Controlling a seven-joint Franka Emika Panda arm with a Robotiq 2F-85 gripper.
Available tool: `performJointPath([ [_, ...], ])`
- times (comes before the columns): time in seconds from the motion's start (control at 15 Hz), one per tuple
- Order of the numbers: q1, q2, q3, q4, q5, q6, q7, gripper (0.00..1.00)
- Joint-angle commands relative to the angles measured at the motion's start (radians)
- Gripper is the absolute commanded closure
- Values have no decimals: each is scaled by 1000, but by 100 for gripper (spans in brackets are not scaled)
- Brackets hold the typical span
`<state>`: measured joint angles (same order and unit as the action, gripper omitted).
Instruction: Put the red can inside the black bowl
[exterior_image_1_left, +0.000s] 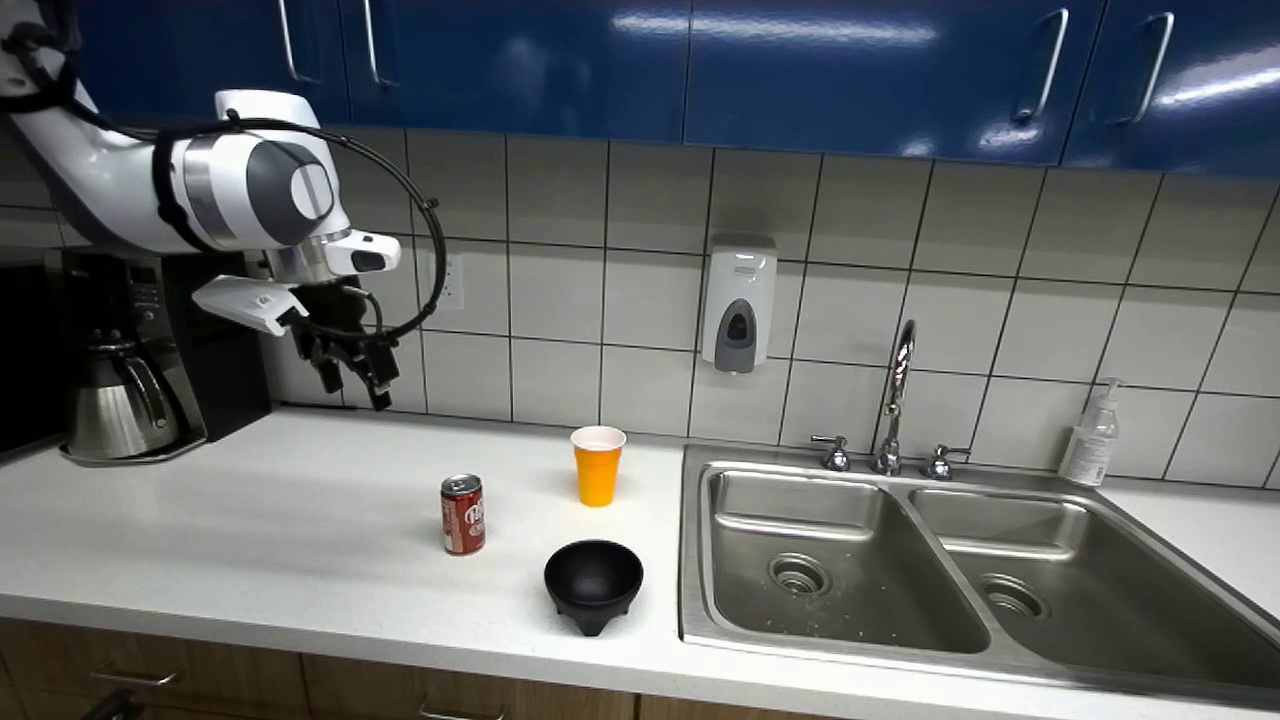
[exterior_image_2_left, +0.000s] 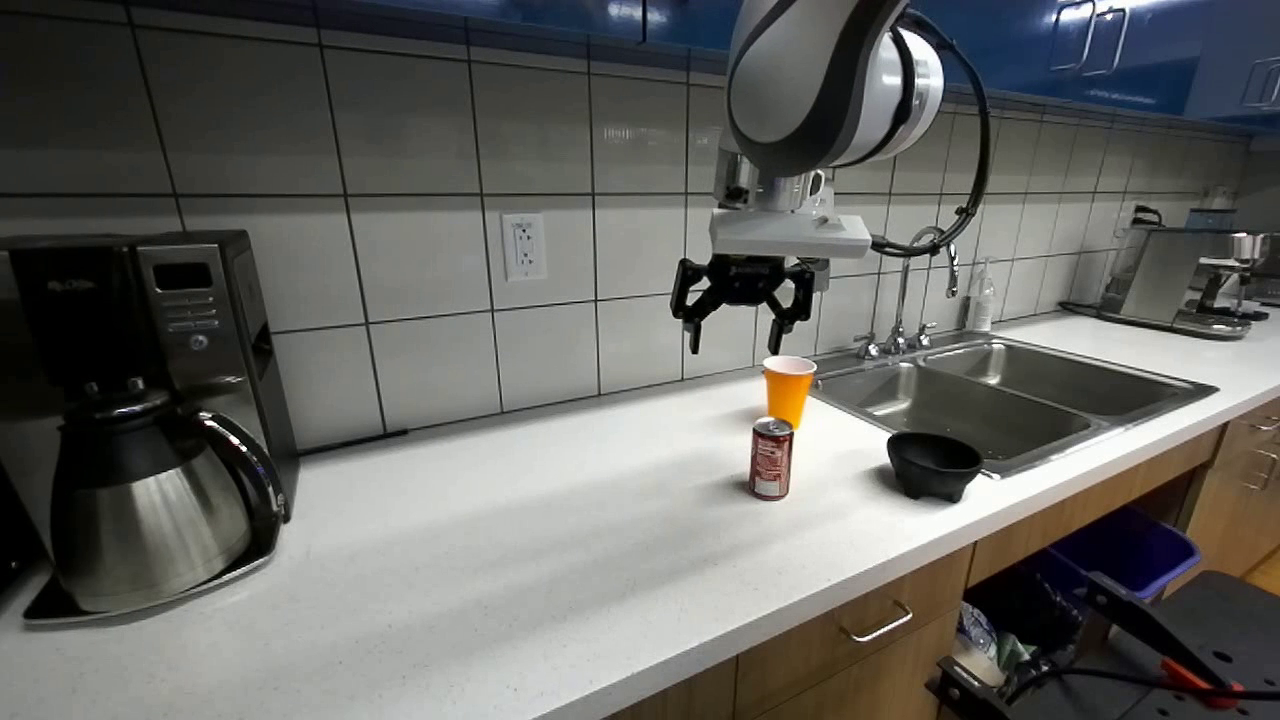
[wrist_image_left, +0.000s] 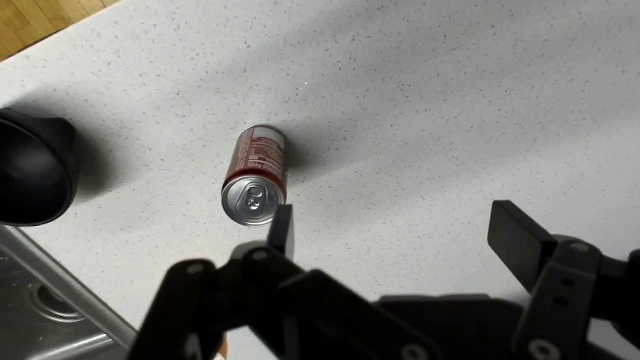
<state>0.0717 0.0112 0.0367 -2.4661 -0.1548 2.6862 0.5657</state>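
The cylindrical red can (exterior_image_1_left: 463, 517) is silver-topped, the footed black bowl (exterior_image_1_left: 593, 582) probably smooth; the gripper (exterior_image_2_left: 734, 345) gapes wide.

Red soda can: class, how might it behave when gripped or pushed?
The red soda can is probably stiff: its visible wall looks undented. Upright and taller than wide, it may tip if pushed high. Its round side suggests it could then roll.
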Motion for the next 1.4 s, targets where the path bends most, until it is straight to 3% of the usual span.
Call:
performJointPath([
  [0.0, -18, 24, -16, 24, -38, 3, 53, 0],
  [1.33, 0, 220, -133, 101, -9, 12, 84, 0],
])
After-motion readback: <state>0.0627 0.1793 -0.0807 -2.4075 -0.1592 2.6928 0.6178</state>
